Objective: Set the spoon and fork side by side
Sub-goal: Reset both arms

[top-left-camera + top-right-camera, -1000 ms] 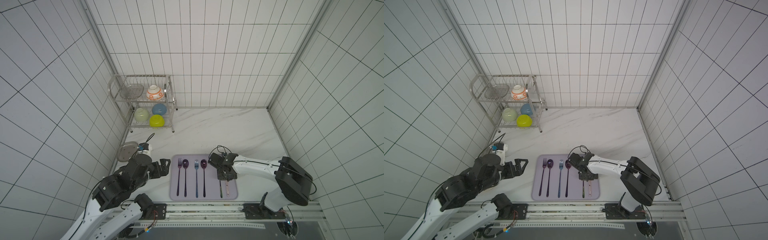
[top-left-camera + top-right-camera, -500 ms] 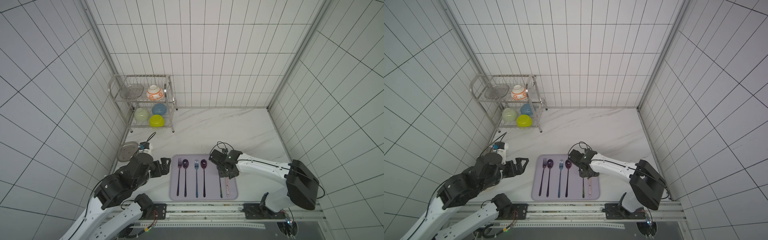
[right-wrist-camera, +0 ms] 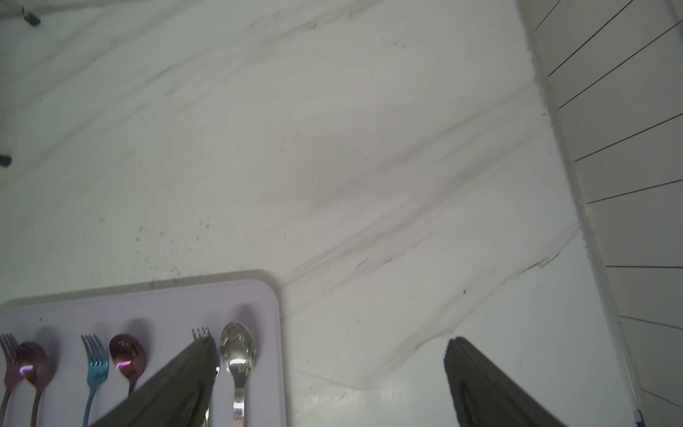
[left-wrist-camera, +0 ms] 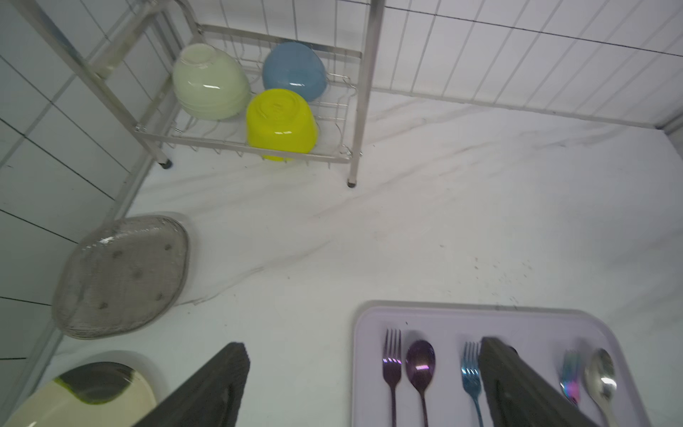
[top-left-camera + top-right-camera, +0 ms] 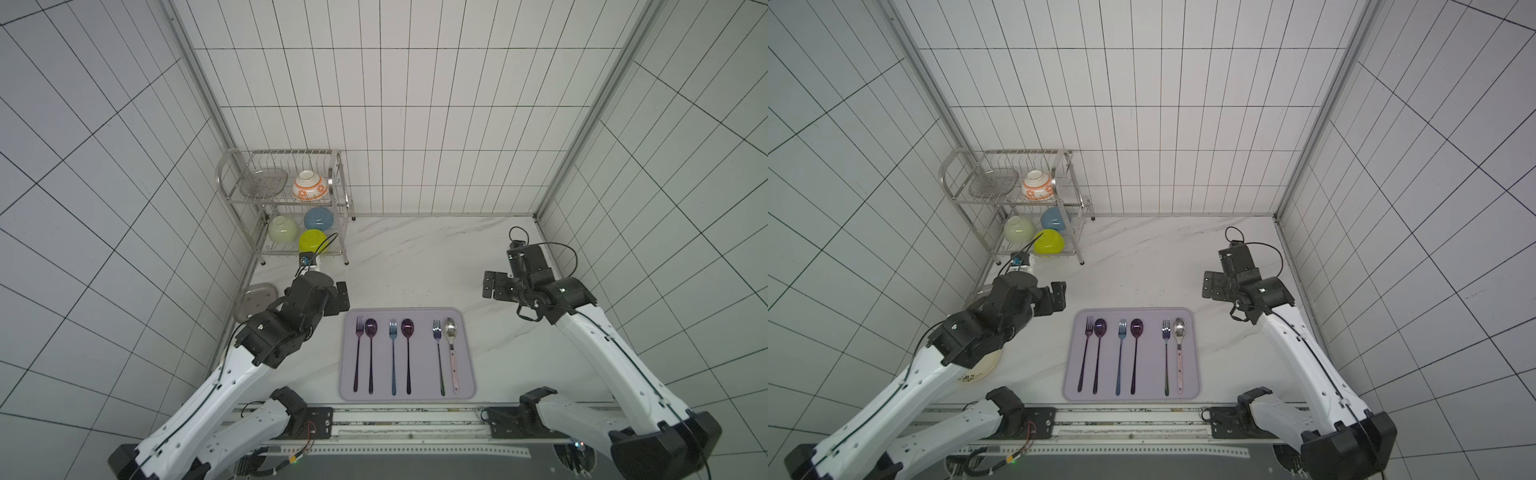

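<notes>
You have the spoon [image 5: 452,359] on the tray [image 5: 422,374], at its right end, just beside the fork [image 5: 439,357] and parallel to it. Your right gripper [image 5: 492,285] hangs over the table [image 5: 415,266], apart from the tray, jaws wide and empty. The left gripper [image 5: 338,300] is wide and empty too.

Glossy metal spoon [image 5: 450,328] and fork [image 5: 436,332], matt plastic tray [image 5: 422,374]
</notes>
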{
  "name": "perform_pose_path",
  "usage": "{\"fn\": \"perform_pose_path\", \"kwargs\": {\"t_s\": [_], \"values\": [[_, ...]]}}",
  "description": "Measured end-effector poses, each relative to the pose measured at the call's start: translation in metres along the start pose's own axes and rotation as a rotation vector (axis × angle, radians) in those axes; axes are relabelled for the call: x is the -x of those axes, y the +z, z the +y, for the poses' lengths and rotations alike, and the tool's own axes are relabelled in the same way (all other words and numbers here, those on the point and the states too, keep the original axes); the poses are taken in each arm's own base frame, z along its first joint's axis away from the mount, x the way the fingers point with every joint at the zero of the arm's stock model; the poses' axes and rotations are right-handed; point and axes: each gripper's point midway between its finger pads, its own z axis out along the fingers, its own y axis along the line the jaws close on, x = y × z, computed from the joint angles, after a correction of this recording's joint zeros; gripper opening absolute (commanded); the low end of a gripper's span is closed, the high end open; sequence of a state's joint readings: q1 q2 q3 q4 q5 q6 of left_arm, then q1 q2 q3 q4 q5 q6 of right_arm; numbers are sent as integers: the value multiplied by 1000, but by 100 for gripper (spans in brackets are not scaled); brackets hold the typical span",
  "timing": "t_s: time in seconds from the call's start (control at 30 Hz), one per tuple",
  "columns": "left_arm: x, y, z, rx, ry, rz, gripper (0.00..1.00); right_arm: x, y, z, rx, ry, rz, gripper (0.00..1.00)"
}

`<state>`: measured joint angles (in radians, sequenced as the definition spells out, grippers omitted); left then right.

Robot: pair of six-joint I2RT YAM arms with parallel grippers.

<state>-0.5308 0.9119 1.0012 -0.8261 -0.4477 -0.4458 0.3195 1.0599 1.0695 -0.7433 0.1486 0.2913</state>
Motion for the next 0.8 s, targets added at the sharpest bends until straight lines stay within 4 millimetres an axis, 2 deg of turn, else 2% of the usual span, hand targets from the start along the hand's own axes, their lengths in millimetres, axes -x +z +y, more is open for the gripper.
{"fn": "perform_pose_path", "kwargs": {"t_s": [0.1, 0.17, 0.23, 0.33, 0.4, 0.5, 0.57, 0.7, 0.8], "values": [[25, 31, 42, 127, -70, -61, 98, 18, 18, -41, -15, 74, -139, 99], [29, 52, 78, 205, -120, -99, 98, 12, 43, -67, -54, 110, -192, 99], [17, 77, 107, 263, -140, -98, 98, -9, 75, -86, -87, 129, -179, 99], [-23, 119, 127, 288, -139, -28, 98, -44, 117, -96, -105, 126, -122, 99], [-49, 137, 134, 290, -136, 18, 98, -60, 133, -97, -105, 117, -123, 99], [-67, 150, 137, 277, -122, 20, 98, -62, 147, -96, -103, 81, -162, 99], [-63, 154, 135, 256, -113, -17, 98, -53, 153, -94, -103, 49, -205, 99], [-40, 162, 125, 196, -112, -122, 98, -35, 165, -86, -98, -15, -292, 99], [-30, 171, 118, 153, -110, -176, 98, -34, 176, -88, -110, -18, -313, 99]]}}
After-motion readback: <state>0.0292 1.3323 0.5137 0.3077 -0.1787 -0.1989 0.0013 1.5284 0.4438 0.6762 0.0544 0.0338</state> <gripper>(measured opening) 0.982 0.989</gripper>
